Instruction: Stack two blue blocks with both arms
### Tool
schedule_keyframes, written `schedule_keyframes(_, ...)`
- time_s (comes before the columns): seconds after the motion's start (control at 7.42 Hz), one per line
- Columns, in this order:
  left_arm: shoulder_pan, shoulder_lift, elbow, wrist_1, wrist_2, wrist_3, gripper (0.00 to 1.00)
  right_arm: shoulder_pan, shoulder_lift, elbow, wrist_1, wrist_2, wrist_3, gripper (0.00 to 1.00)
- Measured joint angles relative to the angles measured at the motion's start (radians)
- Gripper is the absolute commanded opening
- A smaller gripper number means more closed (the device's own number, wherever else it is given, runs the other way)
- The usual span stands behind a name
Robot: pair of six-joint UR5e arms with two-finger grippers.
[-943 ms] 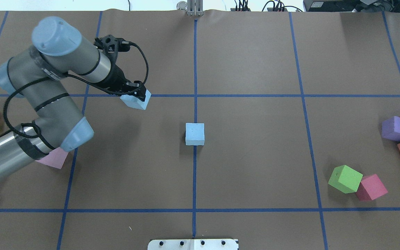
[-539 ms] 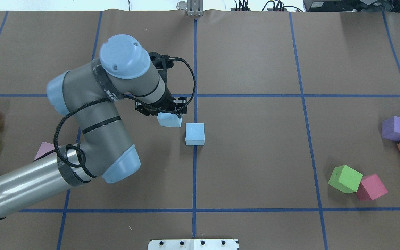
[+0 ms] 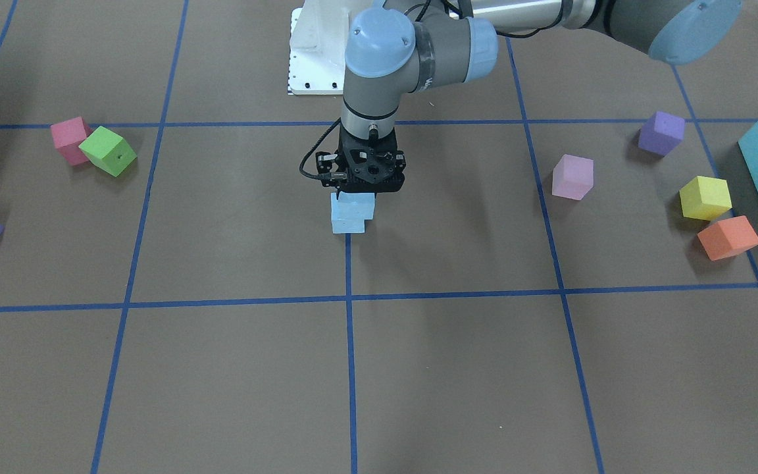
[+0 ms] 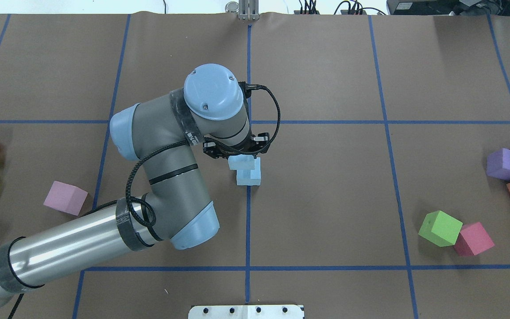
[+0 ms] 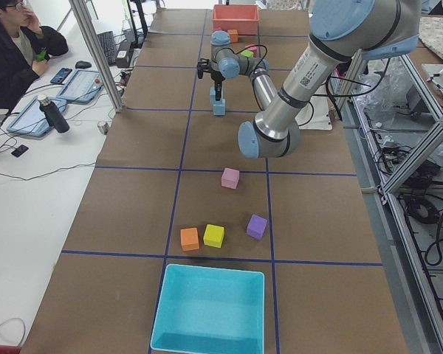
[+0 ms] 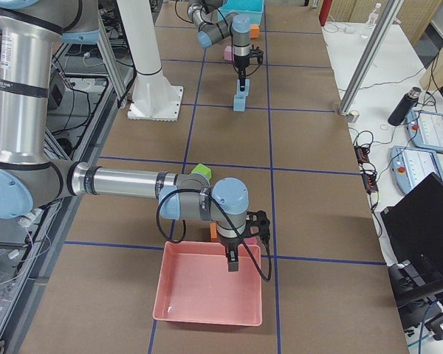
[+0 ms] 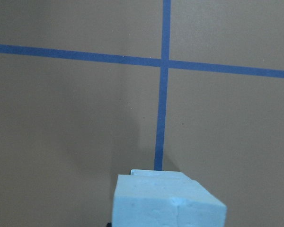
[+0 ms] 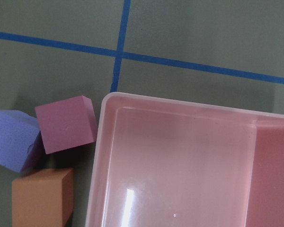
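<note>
In under a second the left claw (image 4: 237,154) has swung in from the tabletop's (image 4: 326,199) left side to its centre, where the grid lines cross. It is still clamped on the carried blue cube (image 4: 241,163). That cube now overlaps the resting blue cube (image 4: 251,178), sitting a little off toward the robot's left rather than square on it. Whether the two touch is unclear. The stack seems nearly made: a small sideways correction, then lowering and release. The right claw (image 6: 232,262) hangs over a pink tray (image 6: 207,299); I cannot tell how its jaws stand.
</note>
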Motion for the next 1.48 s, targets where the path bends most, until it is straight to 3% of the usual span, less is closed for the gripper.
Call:
schedule_keyframes(0.27, 0.019, -0.017, 0.027, 0.000, 0.021, -0.010, 0.43, 0.000, 0.000, -0.002, 0.000, 0.000, 0.001, 1.00)
schedule_keyframes(0.67, 0.023, -0.015, 0.031, 0.001, 0.024, -0.011, 0.47, 0.000, 0.001, -0.004, 0.000, 0.000, 0.001, 1.00)
schedule_keyframes(0.81, 0.024, -0.014, 0.032, 0.001, 0.024, -0.010, 0.56, 0.000, 0.002, -0.004, 0.000, 0.000, 0.001, 1.00)
schedule_keyframes(1.08, 0.024, -0.010, 0.032, 0.001, 0.024, -0.009, 0.96, 0.000, 0.002, -0.004, 0.000, 0.000, 0.001, 1.00)
schedule_keyframes(1.48, 0.029, -0.001, 0.028, 0.000, 0.028, -0.001, 0.99, 0.000, 0.002, -0.004, 0.000, 0.000, 0.000, 1.00)
